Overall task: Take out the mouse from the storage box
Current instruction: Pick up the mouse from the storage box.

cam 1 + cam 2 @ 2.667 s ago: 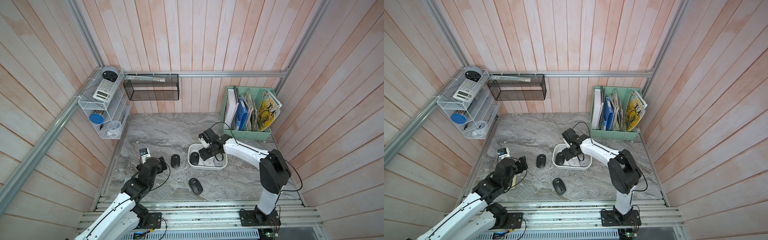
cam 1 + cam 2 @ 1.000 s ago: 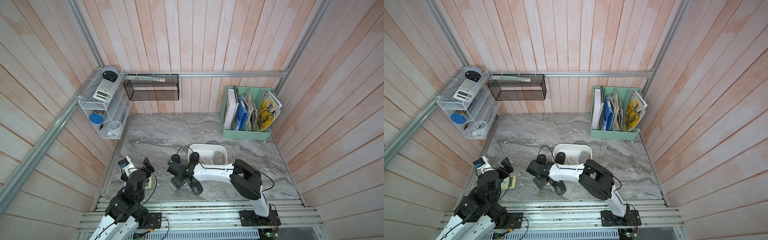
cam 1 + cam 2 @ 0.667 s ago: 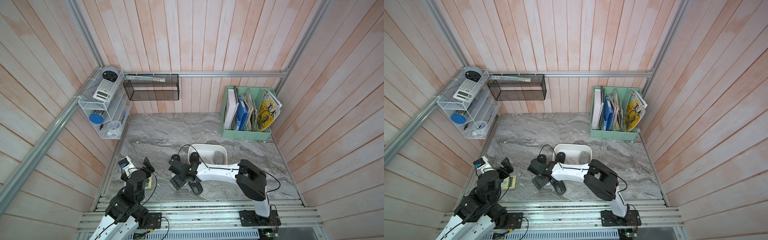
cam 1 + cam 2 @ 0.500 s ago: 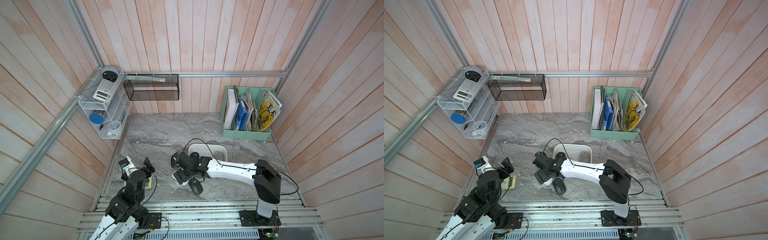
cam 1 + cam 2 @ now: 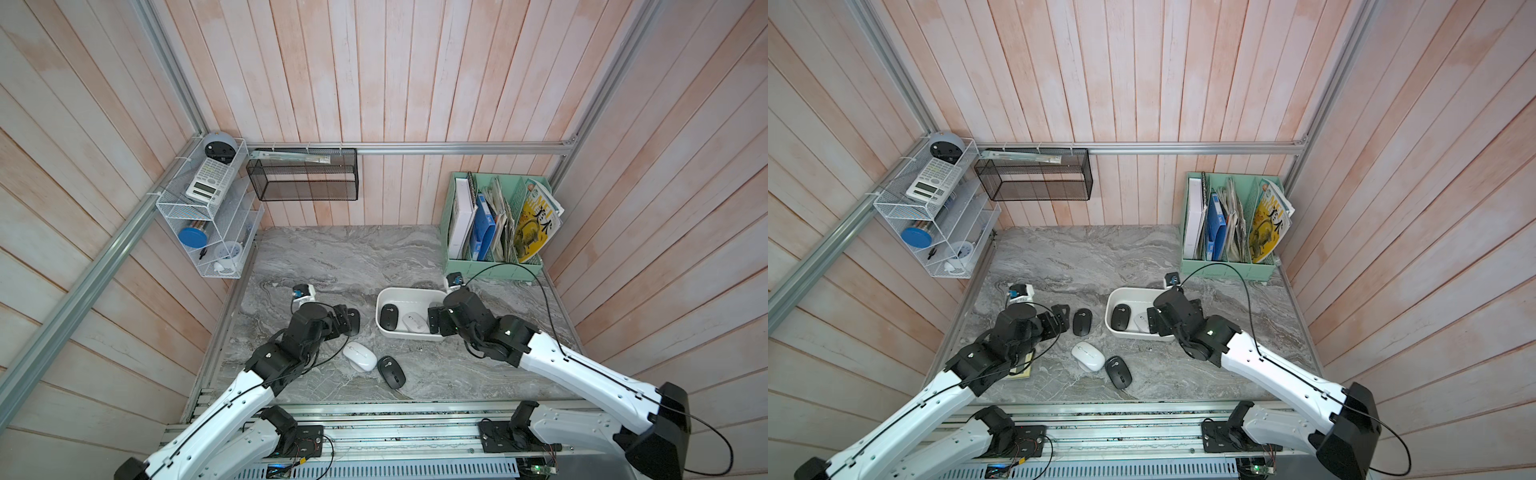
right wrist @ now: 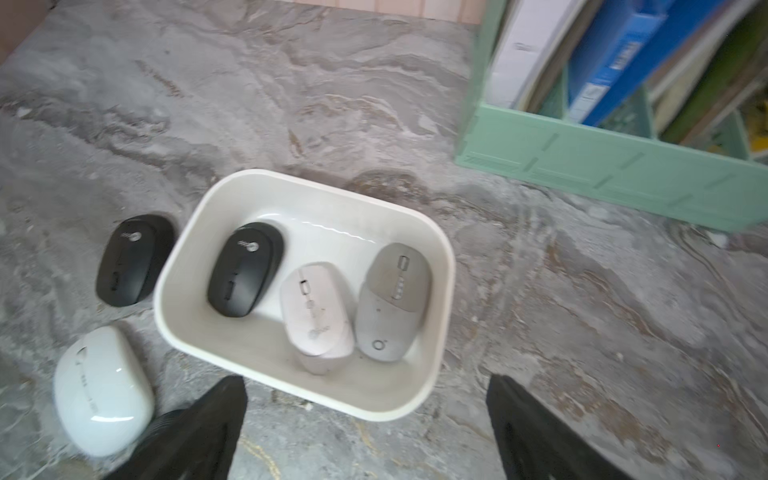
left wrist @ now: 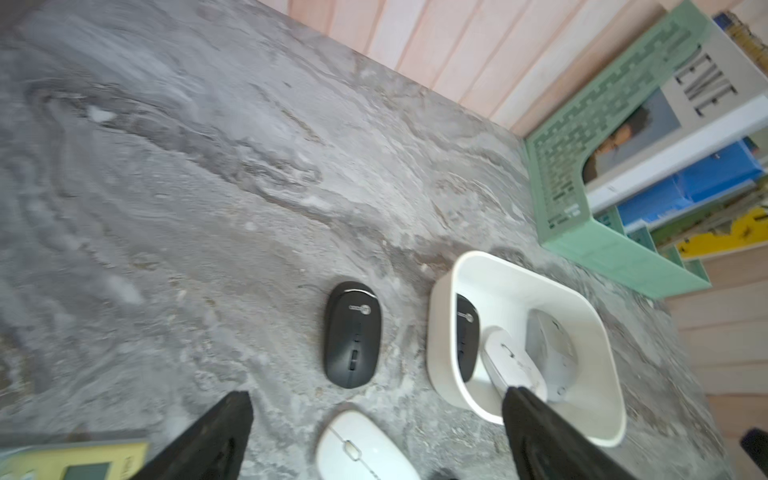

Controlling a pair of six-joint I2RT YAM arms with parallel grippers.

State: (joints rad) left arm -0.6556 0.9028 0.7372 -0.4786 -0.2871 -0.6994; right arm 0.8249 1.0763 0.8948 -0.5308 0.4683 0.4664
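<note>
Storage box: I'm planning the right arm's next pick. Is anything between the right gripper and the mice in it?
Nothing visible. The storage box has no lid; the right gripper hangs open above it, and the black mouse, white mouse and grey mouse lie uncovered side by side inside.

White mouse (image 5: 360, 356) out; R hand (image 6: 365, 384) reopened.

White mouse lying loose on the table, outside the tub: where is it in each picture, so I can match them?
In both top views: white mouse on the table, nearer the robot's base than the storage box.
Left wrist view: white mouse, partly cut off, outside the box beside a black mouse.
Right wrist view: white mouse, outside the box beside that black mouse.
Shared landmark: the storage box.
</note>
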